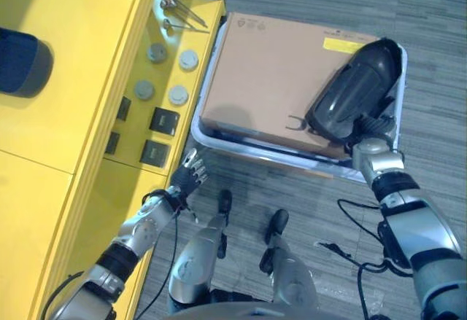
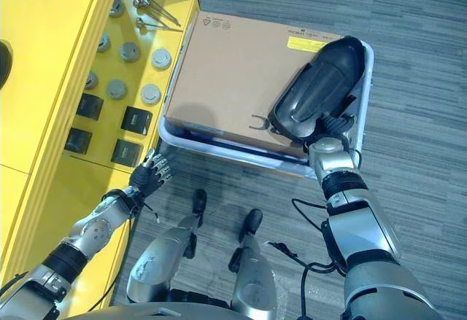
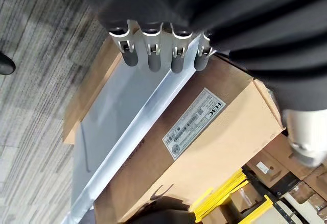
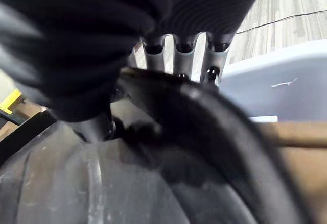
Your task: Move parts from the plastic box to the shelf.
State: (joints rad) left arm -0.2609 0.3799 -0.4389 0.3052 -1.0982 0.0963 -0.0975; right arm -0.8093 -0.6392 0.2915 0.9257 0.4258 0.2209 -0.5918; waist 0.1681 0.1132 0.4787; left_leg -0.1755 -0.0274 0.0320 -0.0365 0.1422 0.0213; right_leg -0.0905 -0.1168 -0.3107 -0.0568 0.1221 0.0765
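Note:
A pale plastic box stands on a cardboard box and holds another brown cardboard box. On that carton, at its right end, lies a large black domed part. My right hand is at the part's near end. In the right wrist view its fingers hook over the part's dark rim. My left hand hangs open between the plastic box and the yellow shelf, holding nothing. Its straight fingers point at the plastic box's wall.
The shelf's lower level carries round grey discs, black square parts and metal tools. A dark rounded object sits on the shelf's top at the far left. Grey carpet surrounds the box.

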